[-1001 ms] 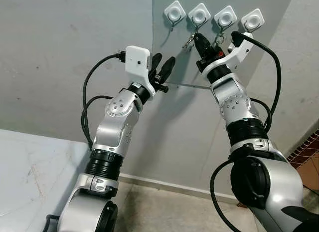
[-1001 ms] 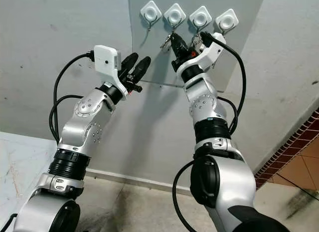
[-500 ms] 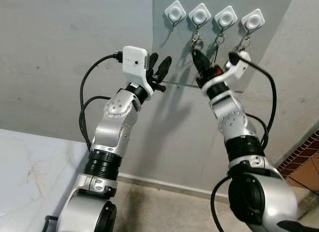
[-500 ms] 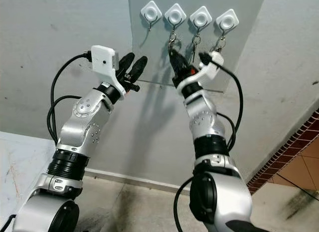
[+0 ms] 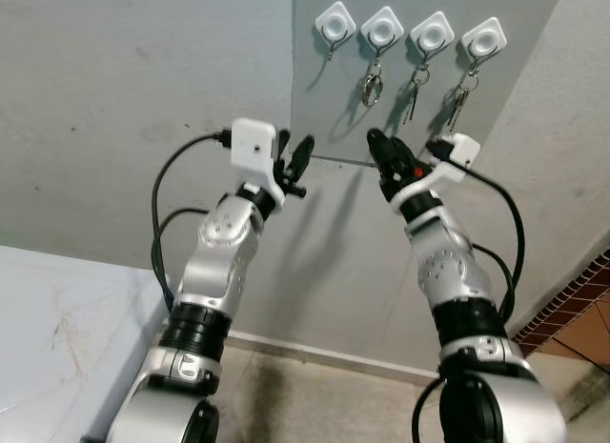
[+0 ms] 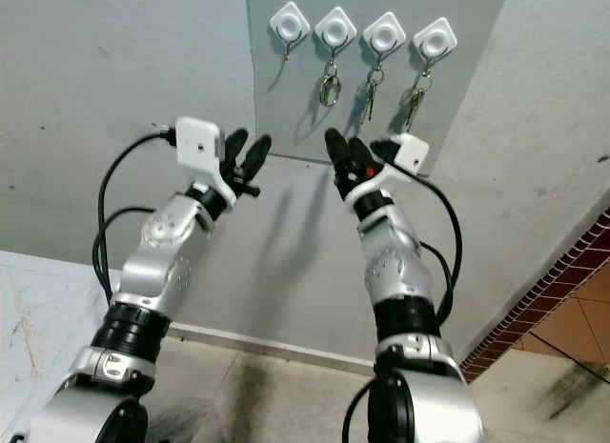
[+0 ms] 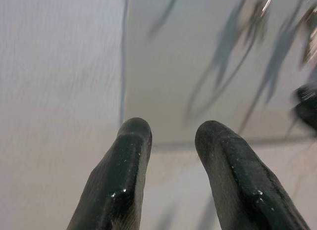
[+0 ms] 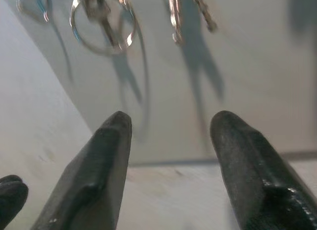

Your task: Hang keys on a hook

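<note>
The keys (image 5: pixel 371 85) hang on the second hook (image 5: pixel 381 30): light, stiff, slippery; best held by the ring. Right tool (image 5: pixel 383 155) and left tool (image 5: pixel 292 157) are open, empty.

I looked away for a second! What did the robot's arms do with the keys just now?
The right gripper let go of the key ring at the second hook and came down and away from the wall, its fingers now open and empty. The ring hangs there by itself. The left gripper sank a little too. The other keys and the four hooks stayed as they were.
</note>
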Available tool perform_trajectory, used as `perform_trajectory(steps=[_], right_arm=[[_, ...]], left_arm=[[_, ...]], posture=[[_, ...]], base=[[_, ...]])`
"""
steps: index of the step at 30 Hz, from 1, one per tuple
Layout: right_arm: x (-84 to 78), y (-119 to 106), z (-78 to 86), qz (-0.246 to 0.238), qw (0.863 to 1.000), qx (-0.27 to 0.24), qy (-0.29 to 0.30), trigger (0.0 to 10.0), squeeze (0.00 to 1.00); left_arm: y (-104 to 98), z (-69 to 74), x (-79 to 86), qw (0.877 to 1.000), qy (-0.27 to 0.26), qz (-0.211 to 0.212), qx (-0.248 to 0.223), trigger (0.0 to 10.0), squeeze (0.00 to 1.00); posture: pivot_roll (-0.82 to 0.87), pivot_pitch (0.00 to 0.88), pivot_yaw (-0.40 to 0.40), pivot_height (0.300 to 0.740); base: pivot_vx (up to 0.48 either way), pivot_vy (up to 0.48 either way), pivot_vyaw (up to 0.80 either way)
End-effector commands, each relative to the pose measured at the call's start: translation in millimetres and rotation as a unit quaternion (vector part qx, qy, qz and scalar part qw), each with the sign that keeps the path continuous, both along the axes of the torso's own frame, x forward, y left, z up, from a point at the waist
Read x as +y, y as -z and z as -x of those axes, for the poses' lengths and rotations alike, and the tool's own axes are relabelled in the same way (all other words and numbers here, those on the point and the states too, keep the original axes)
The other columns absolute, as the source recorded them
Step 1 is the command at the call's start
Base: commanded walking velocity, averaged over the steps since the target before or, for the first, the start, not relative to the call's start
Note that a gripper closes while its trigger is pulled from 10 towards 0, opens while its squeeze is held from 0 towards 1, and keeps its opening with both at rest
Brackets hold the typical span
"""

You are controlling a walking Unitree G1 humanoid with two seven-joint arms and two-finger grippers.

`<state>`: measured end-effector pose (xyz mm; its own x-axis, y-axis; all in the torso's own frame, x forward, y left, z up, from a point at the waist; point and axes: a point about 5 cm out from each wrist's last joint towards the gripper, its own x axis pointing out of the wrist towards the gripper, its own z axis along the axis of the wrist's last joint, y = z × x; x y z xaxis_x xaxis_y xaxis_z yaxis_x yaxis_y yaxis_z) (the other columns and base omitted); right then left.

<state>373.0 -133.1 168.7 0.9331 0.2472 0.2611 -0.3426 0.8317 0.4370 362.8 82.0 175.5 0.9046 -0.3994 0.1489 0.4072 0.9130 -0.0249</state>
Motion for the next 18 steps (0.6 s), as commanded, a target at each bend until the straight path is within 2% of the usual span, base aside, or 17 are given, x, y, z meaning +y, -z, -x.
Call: perform_trajectory(steps=[1,3,6,7,14,16,18], right_arm=[[0.3,-2.0,2.6,0.029,0.999,-0.019,0.007,10.0,1.0],[-2.7,13.8,7.8,0.06,0.998,-0.006,0.018,10.0,1.0],[-7.9,41.1,17.0,0.077,0.996,0.027,0.021,10.0,1.0],[-12.1,63.3,24.6,0.099,0.993,0.064,0.026,10.0,1.0],[-27.1,116.6,51.2,0.127,0.978,0.154,0.06,10.0,1.0],[-32.2,138.2,66.5,0.145,0.969,0.189,0.067,10.0,1.0],[-34.6,148.0,73.6,0.159,0.962,0.209,0.072,10.0,1.0]], left_arm=[[8.7,-0.2,0.0,1.0,-0.005,-0.013,0.011,10.0,0.0],[26.0,0.3,1.4,0.999,-0.013,-0.03,0.034,10.0,0.0],[50.3,3.3,3.1,0.997,-0.019,-0.039,0.066,10.0,0.0],[66.5,7.8,4.6,0.995,-0.025,-0.052,0.082,10.0,0.0],[105.0,22.6,9.7,0.988,-0.041,-0.059,0.139,10.0,0.0],[119.2,31.1,8.6,0.985,-0.037,-0.064,0.156,10.0,0.0],[126.5,36.0,6.6,0.983,-0.023,-0.054,0.171,10.0,0.0]], posture=[[0.06,0.0,-0.016,0.74],[0.06,0.0,-0.014,0.74],[0.05,0.0,-0.008,0.74],[0.05,0.0,-0.007,0.74],[0.04,0.0,0.003,0.74],[0.04,0.0,0.004,0.74],[0.04,0.0,0.004,0.74]], base=[[0.0,0.0,0.0],[0.0,0.0,0.0],[0.0,0.0,0.0],[0.0,0.0,0.0],[0.0,0.0,0.0],[0.0,0.0,0.0],[0.0,0.0,0.0]])
